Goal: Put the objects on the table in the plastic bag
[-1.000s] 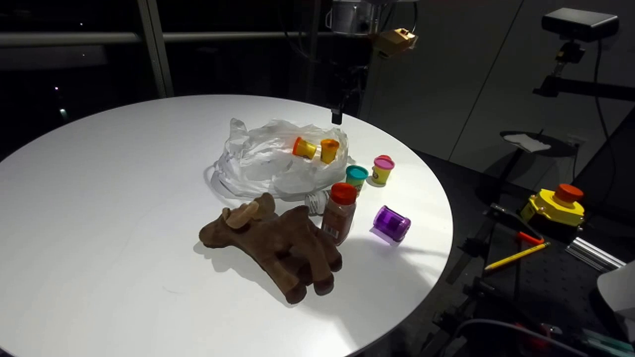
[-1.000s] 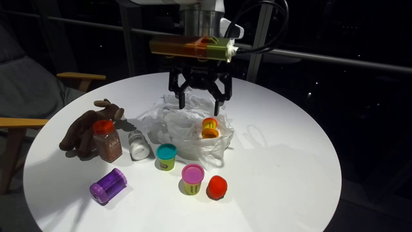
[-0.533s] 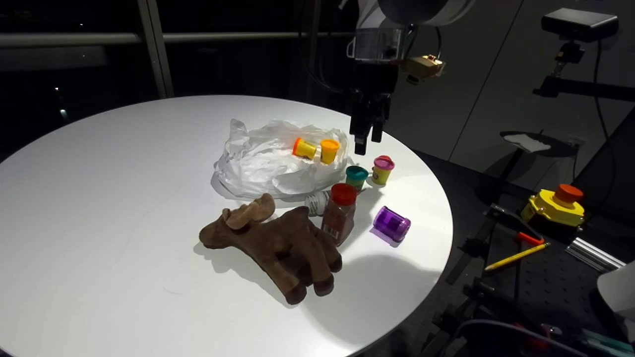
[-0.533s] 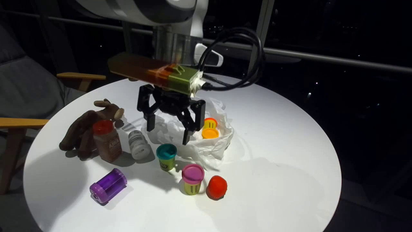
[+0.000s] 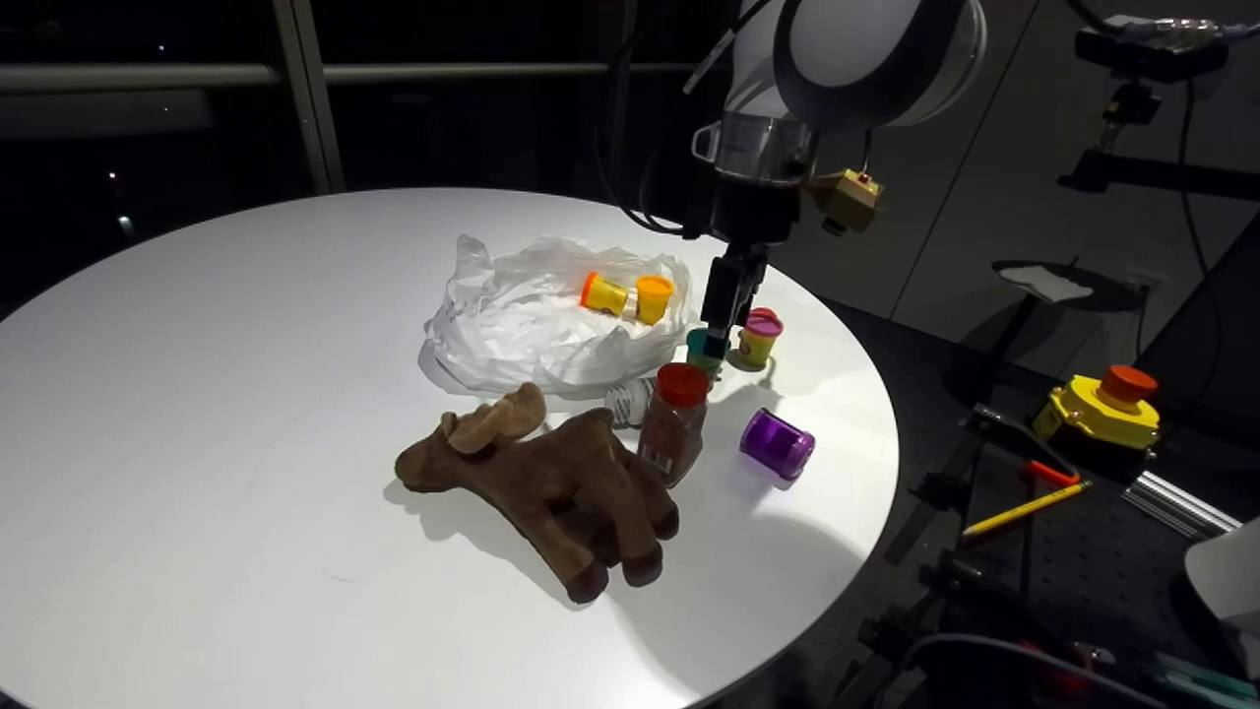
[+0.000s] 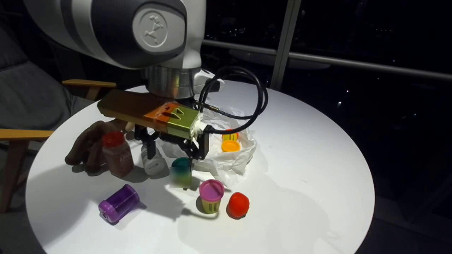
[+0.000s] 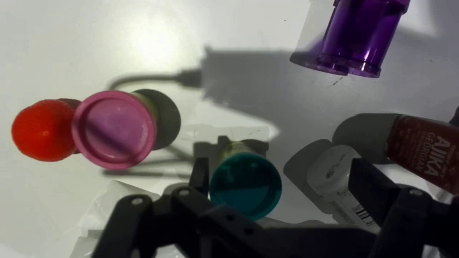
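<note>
Over the white table point(image 5: 246, 394), I'm hovering the empty, spread claw point(image 7: 280, 171) beside the bag point(image 5: 591, 362), likely targeting the teal-lidded tub point(image 7: 245, 184) outside it; closing off-centre, I'm risking toppling the tub or snagging the white bottle point(image 7: 331, 175).

The plastic bag point(image 5: 536, 345) is white; so is the bottle point(image 7: 335, 186), with black print. The teal-lidded tub point(image 7: 245, 184) is yellowish green, the pink-lidded tub point(image 7: 116, 129) yellow, the orange-lidded tub point(image 5: 652, 303) golden. The Ajika jar point(image 7: 423, 150) is brownish red, white-lettered, red-capped; the rounded object point(image 6: 238, 204) red, the canister point(image 7: 360, 37) purple, the stuffed moose point(image 5: 546, 483) brown with lighter antlers point(image 5: 492, 425), the gripper point(image 7: 279, 167) black.
</note>
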Tool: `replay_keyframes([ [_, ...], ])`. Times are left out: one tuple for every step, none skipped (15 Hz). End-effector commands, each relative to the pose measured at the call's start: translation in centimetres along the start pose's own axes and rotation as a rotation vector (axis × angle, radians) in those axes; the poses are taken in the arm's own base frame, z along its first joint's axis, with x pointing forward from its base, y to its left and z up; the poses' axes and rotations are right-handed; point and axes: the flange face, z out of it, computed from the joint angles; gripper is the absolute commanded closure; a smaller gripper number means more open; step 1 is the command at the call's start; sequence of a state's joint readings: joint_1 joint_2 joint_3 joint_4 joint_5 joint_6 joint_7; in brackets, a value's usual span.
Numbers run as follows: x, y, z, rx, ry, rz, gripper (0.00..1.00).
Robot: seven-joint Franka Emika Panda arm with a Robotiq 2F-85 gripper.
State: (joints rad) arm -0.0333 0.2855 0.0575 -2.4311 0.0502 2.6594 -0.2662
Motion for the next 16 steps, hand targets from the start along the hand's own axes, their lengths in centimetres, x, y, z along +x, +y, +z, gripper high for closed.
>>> replay_keyframes([
  [0.0, 0.3, 1.0, -0.009, 0.016, -0.031, 0.0],
  [0.0, 0.3, 1.3, -0.014, 0.016, -0.038, 0.0],
  [0.1, 0.4, 1.6, -0.012, 0.014, -0.043, 0.0],
  [0.2, 0.4, 1.8, -0.011, 0.022, -0.048, 0.0],
  [0.2, 0.5, 1.9, -0.013, 0.031, -0.055, 0.0],
  [0.4, 0.6, 2.1, -0.019, 0.041, -0.06, 0.0],
  [0.5, 0.7, 2.2, -0.022, 0.049, -0.062, 0.0],
  [0.6, 0.8, 2.1, -0.024, 0.06, -0.065, 0.0],
  [0.7, 0.9, 2.1, -0.025, 0.07, -0.068, 0.0],
  [0.8, 1.0, 2.1, -0.026, 0.08, -0.069, 0.0],
  [0.9, 1.1, 2.1, -0.035, 0.09, -0.07, 0.0],
  [1.0, 1.3, 2.1, -0.039, 0.096, -0.069, 0.25],
  [1.0, 1.4, 2.1, -0.047, 0.103, -0.07, 0.27],
  [1.1, 1.6, 2.1, -0.055, 0.106, -0.074, 0.35],
  [1.1, 1.7, 2.0, -0.062, 0.108, -0.078, 0.43],
  [1.1, 1.8, 2.1, -0.068, 0.107, -0.083, 0.54],
])
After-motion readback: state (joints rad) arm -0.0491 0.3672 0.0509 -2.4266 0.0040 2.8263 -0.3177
